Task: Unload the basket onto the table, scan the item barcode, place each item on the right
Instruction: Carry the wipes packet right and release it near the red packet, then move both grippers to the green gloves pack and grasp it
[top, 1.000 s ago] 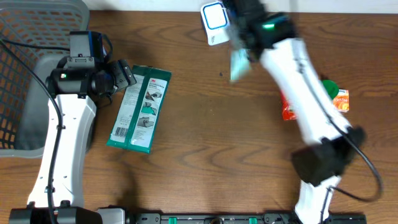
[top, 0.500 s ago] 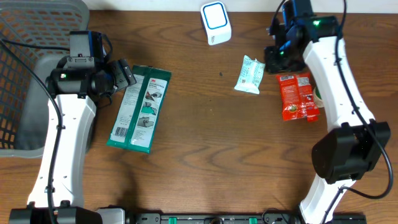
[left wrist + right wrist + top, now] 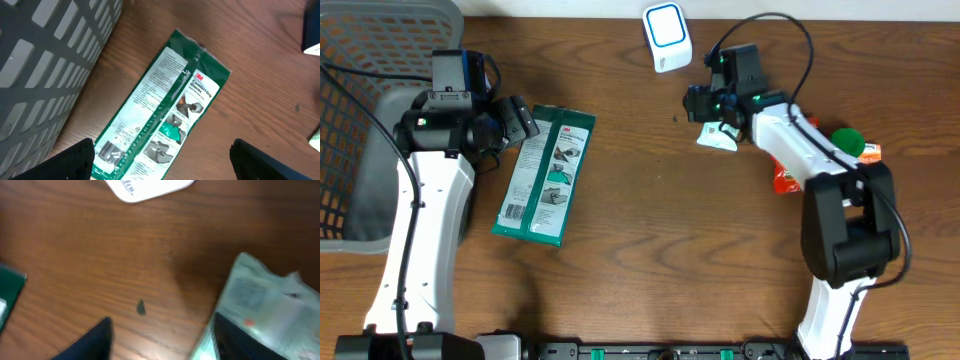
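Right wrist view: packet [image 3: 265,305] lies on the table [image 3: 75,255] just beside one finger of the right gripper [image 3: 160,330], whose fingers stand apart, holding nothing. Scanner [image 3: 150,187] lies beyond the fingertips. Left gripper [image 3: 162,155] is spread wide over the glove pack [image 3: 170,100].

ovhd: top-down, far | L wrist: near glove pack [image 3: 165,105], shared w/ ovhd | R wrist: closest

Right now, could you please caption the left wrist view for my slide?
A green glove packet lies flat on the wooden table beside the grey basket, below the open left tool.
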### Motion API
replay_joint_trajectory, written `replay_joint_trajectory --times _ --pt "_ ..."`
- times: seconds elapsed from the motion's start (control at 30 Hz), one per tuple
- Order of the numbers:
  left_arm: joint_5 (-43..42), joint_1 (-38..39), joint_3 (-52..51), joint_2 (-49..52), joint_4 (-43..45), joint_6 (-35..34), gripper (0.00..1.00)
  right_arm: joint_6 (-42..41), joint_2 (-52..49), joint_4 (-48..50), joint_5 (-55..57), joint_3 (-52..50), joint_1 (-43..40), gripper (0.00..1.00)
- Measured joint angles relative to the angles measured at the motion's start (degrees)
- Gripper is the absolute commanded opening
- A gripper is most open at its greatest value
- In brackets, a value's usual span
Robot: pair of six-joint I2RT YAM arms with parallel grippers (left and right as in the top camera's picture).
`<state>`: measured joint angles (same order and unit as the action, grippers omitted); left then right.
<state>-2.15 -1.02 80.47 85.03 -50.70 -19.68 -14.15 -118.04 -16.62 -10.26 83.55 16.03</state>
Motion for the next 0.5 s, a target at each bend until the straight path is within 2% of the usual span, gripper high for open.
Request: replay_joint_trajectory --times 0.07,0.23,0.5 --pt "0.0 0.0 0.0 0.0 0.0 0.02 0.87 -0.28 -1.38 1.92 -0.17 -0.74 0.35 0.47" --pt "0.0 0.0 0.0 0.0 0.0 0.02 0.87 -0.92 -4.94 2.01 0.11 -1.14 0.57 0.33" --pt "0.0 0.0 0.0 0.0 0.0 0.02 0.87 -2.84 -3.8 -9.44 7.69 -1.01 -2.32 0.35"
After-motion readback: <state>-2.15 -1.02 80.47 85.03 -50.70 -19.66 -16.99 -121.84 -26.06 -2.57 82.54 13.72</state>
